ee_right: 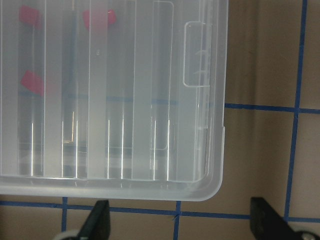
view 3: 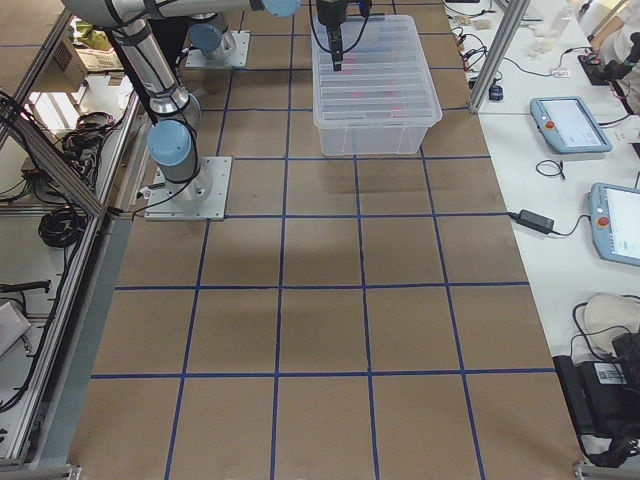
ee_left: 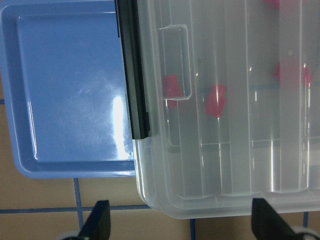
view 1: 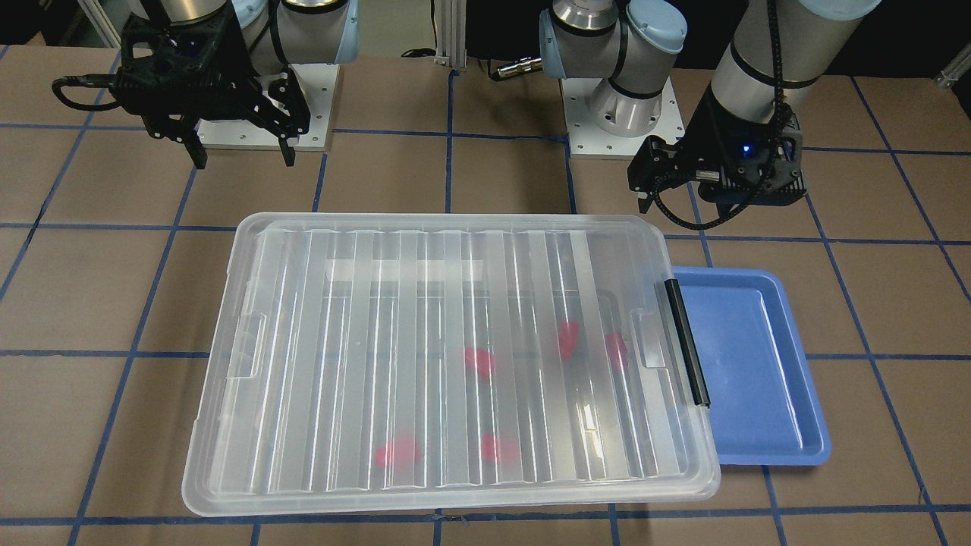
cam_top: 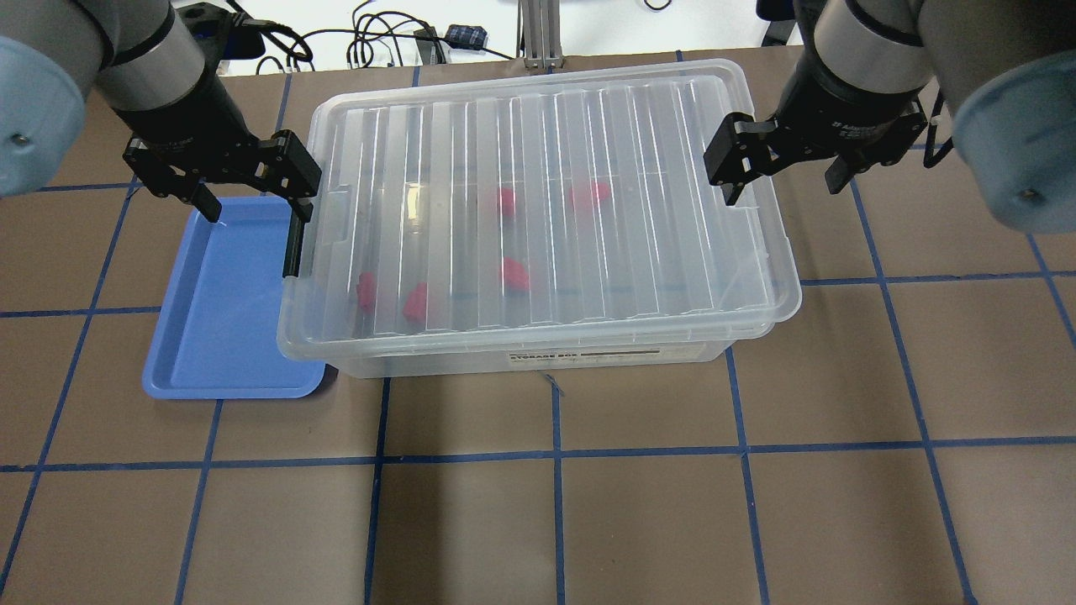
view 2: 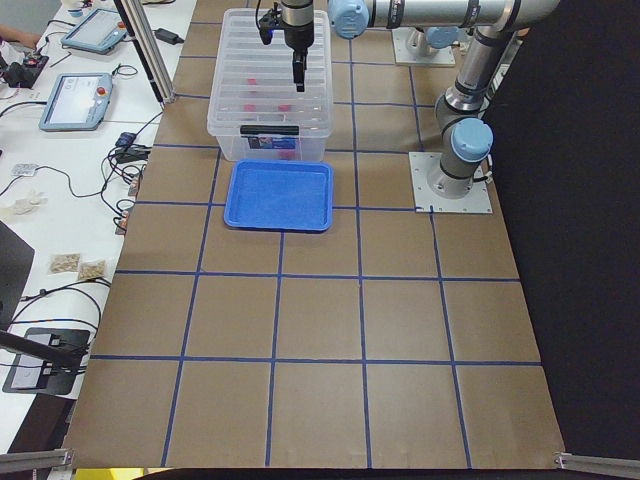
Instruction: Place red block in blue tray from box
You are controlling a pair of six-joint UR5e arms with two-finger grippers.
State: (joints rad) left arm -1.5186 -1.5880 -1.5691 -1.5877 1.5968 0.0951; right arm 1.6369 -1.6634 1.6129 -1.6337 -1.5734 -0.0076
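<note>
The box (cam_top: pixel 639 168) is a clear bin in the table's middle, its ribbed lid shut, with a black bar latch (cam_top: pixel 292 244) on the end at my left. Several red blocks (cam_top: pixel 514 275) lie inside and show blurred through the lid (view 1: pixel 447 303). The empty blue tray (cam_top: pixel 223 311) sits against the latch end, also in the left wrist view (ee_left: pixel 65 85). My left gripper (cam_top: pixel 255 208) is open and empty above the tray's far end and the latch (ee_left: pixel 134 75). My right gripper (cam_top: pixel 782 186) is open and empty above the box's other end (ee_right: pixel 150 100).
The brown table carries a grid of blue tape. The two arm base plates (view 1: pixel 265 121) (view 1: pixel 622 136) stand behind the box. Cables (cam_top: pixel 378 42) and an aluminium post (cam_top: pixel 538 34) lie past the far edge. An operator desk with tablets (view 3: pixel 570 125) runs along one side of the table.
</note>
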